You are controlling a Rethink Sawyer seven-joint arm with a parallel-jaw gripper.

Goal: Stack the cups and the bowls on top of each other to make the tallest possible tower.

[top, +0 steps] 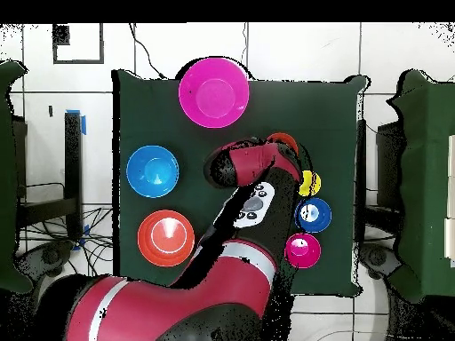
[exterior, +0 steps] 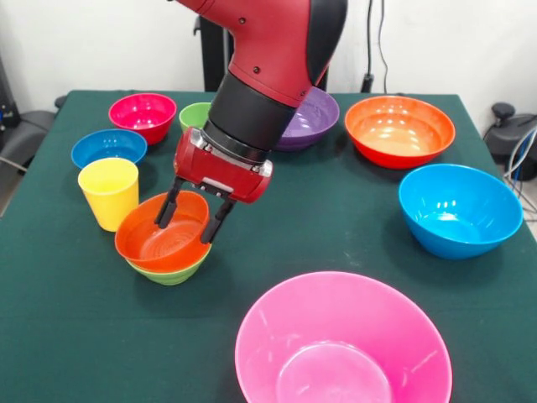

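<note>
two bowls make the tower so far: small orange-red bowl nested in the small green bowl, front view, just beside the yellow cup. tool is spread, one finger inside the orange-red bowl, the other outside its rim on the far side, straddling the wall. can't tell if the pads touch it yet. looks like a release or a regrip. either way: keep it vertical, don't drag the rim sideways, the pair sits light on the worktop and would slide into the cup. large light blue bowl and pink bowl are well apart, better as a base.
</note>
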